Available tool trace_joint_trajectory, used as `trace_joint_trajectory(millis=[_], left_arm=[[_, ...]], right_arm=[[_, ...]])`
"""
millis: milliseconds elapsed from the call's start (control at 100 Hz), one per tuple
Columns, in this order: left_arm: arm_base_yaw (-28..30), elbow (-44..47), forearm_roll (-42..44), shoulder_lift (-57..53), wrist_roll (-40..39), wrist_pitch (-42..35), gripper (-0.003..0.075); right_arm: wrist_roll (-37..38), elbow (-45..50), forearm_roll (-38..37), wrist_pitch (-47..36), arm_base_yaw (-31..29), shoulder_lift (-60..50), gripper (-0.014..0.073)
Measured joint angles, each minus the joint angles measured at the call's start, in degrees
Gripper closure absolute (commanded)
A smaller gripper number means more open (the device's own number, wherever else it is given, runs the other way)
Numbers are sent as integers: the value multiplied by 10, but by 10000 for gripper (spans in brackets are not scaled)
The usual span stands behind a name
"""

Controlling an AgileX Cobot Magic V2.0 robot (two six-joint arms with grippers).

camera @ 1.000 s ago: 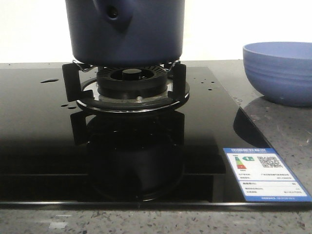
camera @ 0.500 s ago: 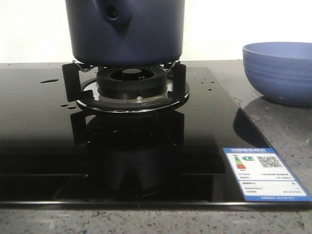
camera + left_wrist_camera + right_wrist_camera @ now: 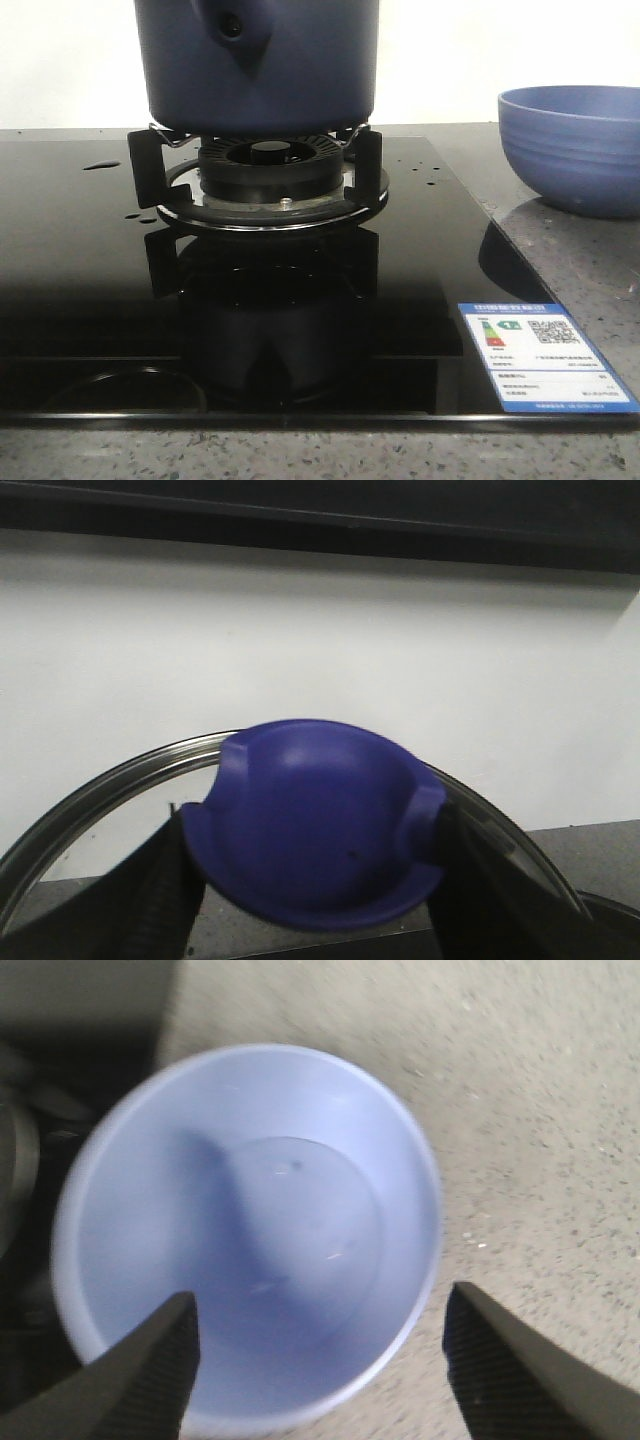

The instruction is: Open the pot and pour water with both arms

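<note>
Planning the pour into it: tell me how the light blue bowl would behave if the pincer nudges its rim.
The bowl looks rigid, so it likely won't flex. Its base seems narrower than its wide rim, so a push high up may tip or rock it. It looks empty in the right wrist view, probably light, and could slide on the speckled counter.

1. The pot [image 3: 258,65], a large dark navy-blue round vessel with straight matte sides, is sitting upright on the burner's black supports at the far middle of the scene. Its top is running out of the front view.
2. Its tapered stub with a round hole is facing the near side, slightly left of the pot's centre.
3. The water [image 3: 101,166] is lying as a small puddle on the glossy black surface left of the pot, with tiny droplets also dotting the surface to its right.
</note>
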Motion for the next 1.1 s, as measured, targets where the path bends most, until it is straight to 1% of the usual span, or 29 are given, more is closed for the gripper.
trace_joint_trajectory(millis=[220,270,340,460,530,620,880,980,1100], left_arm=[[4,0,0,0,0,3,375],[4,0,0,0,0,4,375],[4,0,0,0,0,4,375],[4,0,0,0,0,4,375],[4,0,0,0,0,4,375],[4,0,0,0,0,4,375],[4,0,0,0,0,5,375],[4,0,0,0,0,5,375],[4,0,0,0,0,2,375]], right_arm=[[2,-8,-11,-5,-12,101,129],[4,-8,-12,-10,-17,117,148],[4,-8,-13,-18,-24,133,232],[4,-8,-14,-30,-29,146,464],[4,-8,-14,-37,-29,149,573],[4,-8,-14,-39,-29,150,665],[0,-21,-15,-31,-29,150,667],[-7,-56,-5,-5,-29,150,667],[-13,-114,25,31,-29,149,667]])
